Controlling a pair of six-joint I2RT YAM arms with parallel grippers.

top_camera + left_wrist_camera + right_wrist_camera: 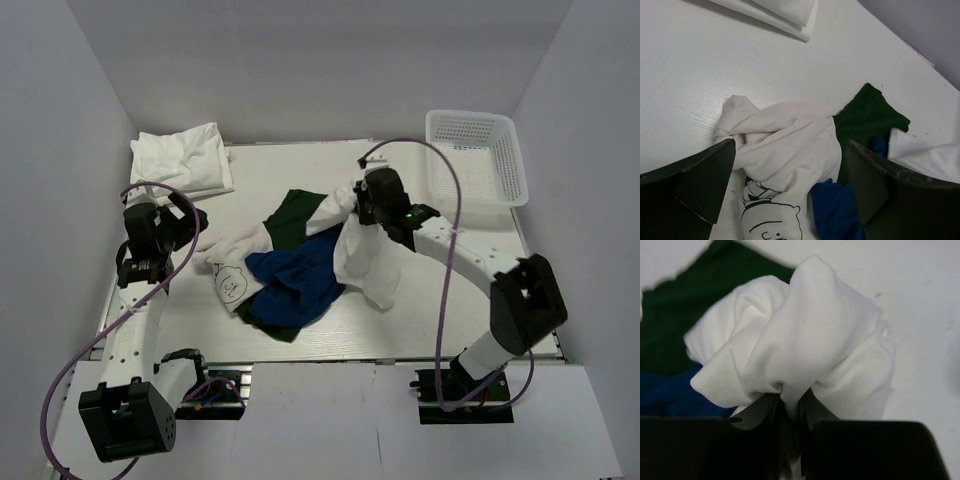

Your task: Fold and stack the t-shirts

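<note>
Four shirts lie tangled at the middle of the desk (450, 300): a white shirt (365, 255), a green shirt (292, 215), a blue shirt (295, 280) and a cartoon shirt (232, 278). The blue is draped over the green, and the cartoon shirt is at the heap's left edge. A stack (180, 160) of folded white ones sits at the far left corner, well apart from the heap. A basket (480, 155) stands at the far right.

The white shirt is bunched at the heap's right side, one end lifted and the rest trailing onto the desk, touching the blue. The right claw (790, 415) is pressed together on a gathered knot of it, and the wrist view shows cloth ballooning out past the fingers. The left claw (790, 150) hangs fully spread over the cartoon shirt's crumpled upper part, apparently touching nothing.

The step in hand looks to be drawing the white shirt out of the tangle to lay it flat. Done well, that likely means lifting up and away toward the basket at the far right, so the overlapping blue is not dragged along. The pinch is on a wad rather than a hem or shoulder, so a regrasp at an edge would probably be needed before spreading. The left claw could pin the heap or catch a free corner. None of these four is folded yet.
</note>
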